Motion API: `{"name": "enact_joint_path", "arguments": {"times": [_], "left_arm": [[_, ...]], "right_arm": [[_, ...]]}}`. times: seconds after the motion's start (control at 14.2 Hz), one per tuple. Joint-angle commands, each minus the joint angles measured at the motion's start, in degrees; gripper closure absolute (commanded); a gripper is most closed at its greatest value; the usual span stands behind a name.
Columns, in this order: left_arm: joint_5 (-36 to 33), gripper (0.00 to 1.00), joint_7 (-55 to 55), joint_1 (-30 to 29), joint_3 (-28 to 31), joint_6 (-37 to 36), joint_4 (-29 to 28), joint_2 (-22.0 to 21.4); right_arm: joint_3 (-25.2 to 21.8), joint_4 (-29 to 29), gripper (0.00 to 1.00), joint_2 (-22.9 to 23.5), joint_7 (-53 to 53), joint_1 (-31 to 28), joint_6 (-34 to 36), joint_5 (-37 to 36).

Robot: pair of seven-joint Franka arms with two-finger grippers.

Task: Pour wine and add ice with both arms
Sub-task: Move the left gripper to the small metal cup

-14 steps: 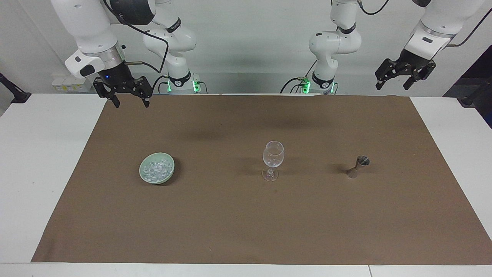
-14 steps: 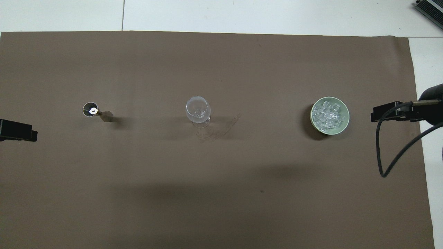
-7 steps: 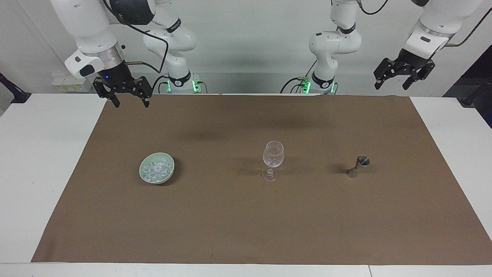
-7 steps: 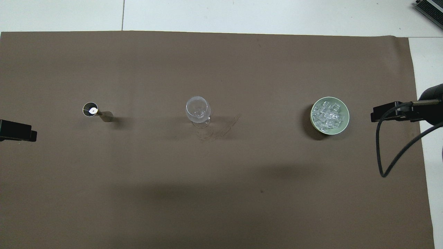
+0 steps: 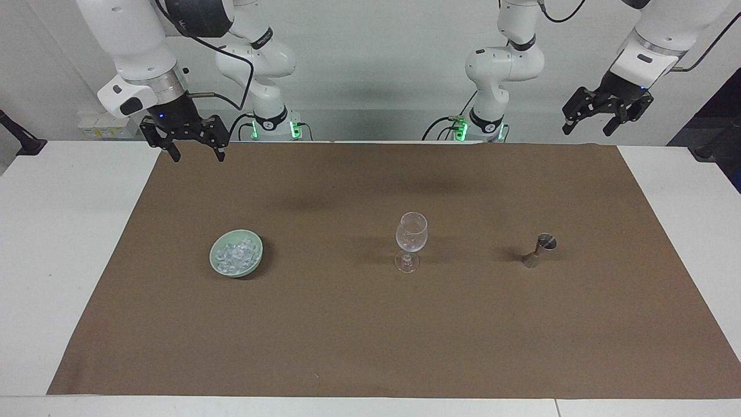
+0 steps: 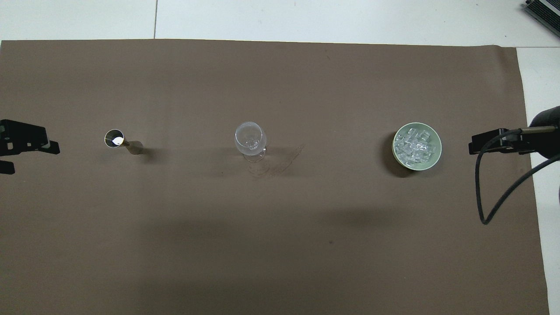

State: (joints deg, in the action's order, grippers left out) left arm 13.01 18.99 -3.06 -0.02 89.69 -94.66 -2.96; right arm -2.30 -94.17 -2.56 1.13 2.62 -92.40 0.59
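Two fixed cameras cover one white table (image 5: 69,243). The facing view looks from high at the table's outer edge toward the robot bases at the top, set well back, taking in the whole brown mat (image 5: 370,324). The overhead view looks steeply down from above the robots' edge, closer in, cropping the mat's corners on that side. Both share the mat's middle: bowl of ice (image 6: 417,145), wine glass (image 6: 250,139), metal jigger (image 6: 117,140), mirrored end for end.

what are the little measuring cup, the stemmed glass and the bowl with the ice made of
Measuring cup: looks like polished metal, grey with a bright glint inside.
Stemmed glass: clear glass or clear plastic; the brown mat shows through it.
Bowl: pale green and smoothly glossy, probably glazed ceramic, possibly plastic.
Ice: clear, glassy cubes; real or fake is unclear.
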Motion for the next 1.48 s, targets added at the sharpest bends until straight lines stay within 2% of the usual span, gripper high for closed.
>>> {"name": "enact_joint_path", "arguments": {"times": [0.0,0.28,0.49,0.98,1.34,1.41], "left_arm": [[5.1,0.0,8.6,-3.0,-0.2,3.5,-0.3,3.4],[10.2,0.0,27.7,-4.0,-0.2,7.1,-1.0,6.6],[15.0,0.0,36.0,-5.7,-0.2,9.1,-1.4,8.7],[28.0,0.0,37.3,-12.6,-0.3,7.5,-1.5,17.5],[33.2,0.0,37.3,-14.5,-0.3,9.2,-2.8,23.7],[34.6,0.0,37.2,-16.4,-0.3,9.2,-2.7,25.6]], "right_arm": [[0.2,0.0,0.0,-0.3,0.8,-0.5,0.1,1.1],[0.2,0.0,0.0,-0.3,0.8,-0.5,0.1,1.1],[0.2,0.0,0.0,-0.3,0.8,-0.5,0.1,1.1],[0.2,0.0,0.0,-0.3,0.8,-0.5,0.1,1.1],[0.2,0.0,0.0,-0.3,0.8,-0.5,0.1,1.1],[0.2,0.0,0.0,-0.3,0.8,-0.5,0.1,1.1]]}}
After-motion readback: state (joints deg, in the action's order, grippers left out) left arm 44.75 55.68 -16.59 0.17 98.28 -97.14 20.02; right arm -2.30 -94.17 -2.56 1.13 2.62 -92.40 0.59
